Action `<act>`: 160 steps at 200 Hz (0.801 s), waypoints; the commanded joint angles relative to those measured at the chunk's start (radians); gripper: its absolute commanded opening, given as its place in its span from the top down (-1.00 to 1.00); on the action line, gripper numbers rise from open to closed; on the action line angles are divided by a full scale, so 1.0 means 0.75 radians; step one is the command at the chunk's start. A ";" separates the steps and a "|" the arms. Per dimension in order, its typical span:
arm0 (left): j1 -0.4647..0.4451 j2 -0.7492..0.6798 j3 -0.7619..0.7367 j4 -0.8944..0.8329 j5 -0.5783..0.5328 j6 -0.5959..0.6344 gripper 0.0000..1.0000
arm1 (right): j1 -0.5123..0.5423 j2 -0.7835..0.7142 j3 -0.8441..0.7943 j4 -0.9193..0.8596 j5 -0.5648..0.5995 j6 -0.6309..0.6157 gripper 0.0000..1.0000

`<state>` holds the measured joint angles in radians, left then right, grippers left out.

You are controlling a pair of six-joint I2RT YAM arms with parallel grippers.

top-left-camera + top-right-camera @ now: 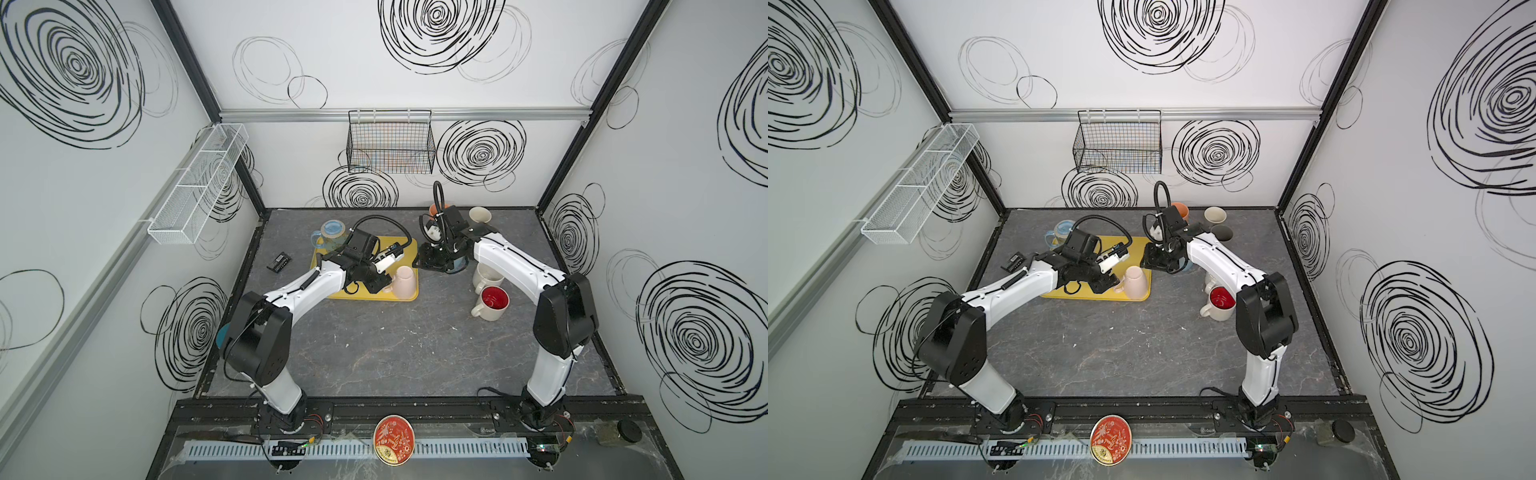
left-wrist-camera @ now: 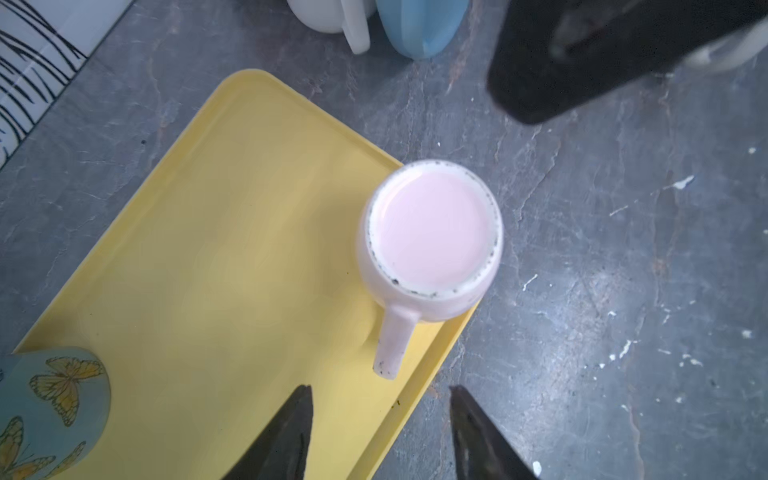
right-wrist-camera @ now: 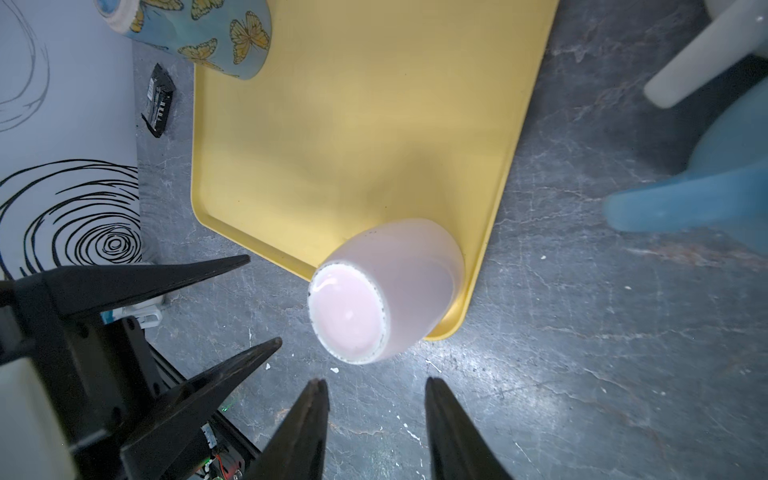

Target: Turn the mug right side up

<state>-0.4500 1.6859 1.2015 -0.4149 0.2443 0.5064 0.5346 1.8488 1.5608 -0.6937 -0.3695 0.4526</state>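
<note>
Left tool (image 2: 380, 390) hovers with jaws apart, empty, near the upside-down pink mug (image 2: 432, 232); I'd close squarely on its handle (image 2: 392, 340), then roll slowly.

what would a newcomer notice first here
A pink mug stands upside down on the near right corner of a yellow tray. The left gripper hangs open just short of its handle, and the right gripper is open too, beside the tray. Black swirls cover the walls.
</note>
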 commanded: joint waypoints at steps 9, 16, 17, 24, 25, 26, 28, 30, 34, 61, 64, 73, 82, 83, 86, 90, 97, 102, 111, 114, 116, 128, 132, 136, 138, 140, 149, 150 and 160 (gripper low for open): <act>-0.013 0.094 0.118 -0.122 0.059 0.160 -0.12 | -0.005 -0.031 -0.048 0.040 -0.010 0.028 0.14; -0.019 0.112 0.132 -0.116 0.042 0.157 -0.12 | -0.005 -0.035 -0.057 0.049 -0.014 0.032 0.14; -0.021 0.114 0.133 -0.113 0.040 0.157 -0.12 | -0.006 -0.034 -0.058 0.051 -0.014 0.032 0.14; -0.027 0.133 0.142 -0.103 0.024 0.158 -0.11 | -0.008 -0.035 -0.066 0.055 -0.018 0.037 0.14; -0.029 0.136 0.142 -0.101 0.021 0.158 -0.11 | -0.007 -0.035 -0.065 0.057 -0.018 0.037 0.14; -0.030 0.137 0.144 -0.099 0.018 0.157 -0.11 | -0.008 -0.035 -0.066 0.057 -0.020 0.038 0.14; -0.032 0.141 0.145 -0.095 0.014 0.157 -0.10 | -0.007 -0.035 -0.067 0.059 -0.020 0.038 0.14; -0.033 0.145 0.145 -0.092 0.011 0.157 -0.10 | -0.009 -0.034 -0.068 0.060 -0.021 0.040 0.14; -0.037 0.154 0.150 -0.086 0.003 0.157 -0.08 | -0.011 -0.033 -0.072 0.062 -0.023 0.041 0.14; -0.053 0.206 0.167 -0.068 -0.029 0.169 0.02 | -0.016 -0.027 -0.073 0.062 -0.029 0.041 0.14; -0.054 0.209 0.167 -0.064 -0.032 0.172 0.02 | -0.016 -0.025 -0.074 0.063 -0.029 0.041 0.14; -0.059 0.216 0.162 -0.048 -0.045 0.174 0.03 | -0.019 -0.023 -0.080 0.066 -0.031 0.041 0.14; -0.066 0.220 0.159 -0.029 -0.059 0.177 0.05 | -0.023 -0.023 -0.085 0.069 -0.036 0.041 0.14; -0.068 0.219 0.159 -0.027 -0.059 0.177 0.05 | -0.023 -0.024 -0.087 0.070 -0.038 0.041 0.14; -0.070 0.221 0.159 -0.021 -0.062 0.179 0.06 | -0.025 -0.021 -0.090 0.070 -0.038 0.041 0.14; -0.072 0.221 0.156 -0.012 -0.064 0.183 0.06 | -0.027 -0.020 -0.091 0.070 -0.041 0.041 0.14; -0.077 0.224 0.157 -0.002 -0.064 0.187 0.07 | -0.030 -0.019 -0.093 0.073 -0.049 0.041 0.14; -0.081 0.226 0.158 0.006 -0.064 0.188 0.08 | -0.033 -0.017 -0.097 0.074 -0.052 0.042 0.14; -0.085 0.236 0.165 0.013 -0.064 0.188 0.11 | -0.041 -0.015 -0.097 0.076 -0.057 0.043 0.14; -0.086 0.238 0.166 0.013 -0.064 0.189 0.12 | -0.040 -0.014 -0.099 0.075 -0.059 0.044 0.14; -0.087 0.242 0.170 0.013 -0.066 0.190 0.12 | -0.043 -0.015 -0.098 0.074 -0.059 0.042 0.14; -0.092 0.263 0.188 0.006 -0.068 0.190 0.17 | -0.047 -0.013 -0.094 0.071 -0.062 0.041 0.14; -0.093 0.270 0.194 0.003 -0.069 0.192 0.19 | -0.050 -0.013 -0.093 0.070 -0.062 0.039 0.14; -0.095 0.276 0.198 0.000 -0.070 0.193 0.21 | -0.052 -0.013 -0.091 0.069 -0.062 0.038 0.14; -0.095 0.279 0.202 -0.001 -0.070 0.194 0.22 | -0.051 -0.013 -0.091 0.068 -0.061 0.037 0.14; -0.094 0.282 0.204 -0.003 -0.070 0.194 0.23 | -0.053 -0.014 -0.090 0.068 -0.060 0.037 0.14; -0.099 0.295 0.213 -0.011 -0.070 0.196 0.29 | -0.056 -0.013 -0.088 0.067 -0.060 0.037 0.14; -0.098 0.296 0.215 -0.011 -0.070 0.196 0.30 | -0.057 -0.013 -0.087 0.068 -0.060 0.037 0.14; -0.100 0.308 0.226 -0.020 -0.075 0.198 0.40 | -0.060 -0.013 -0.083 0.064 -0.060 0.036 0.14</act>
<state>-0.5133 1.8828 1.3308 -0.4458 0.1860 0.6312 0.4988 1.8488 1.4940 -0.6518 -0.4046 0.4782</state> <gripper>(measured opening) 0.339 0.429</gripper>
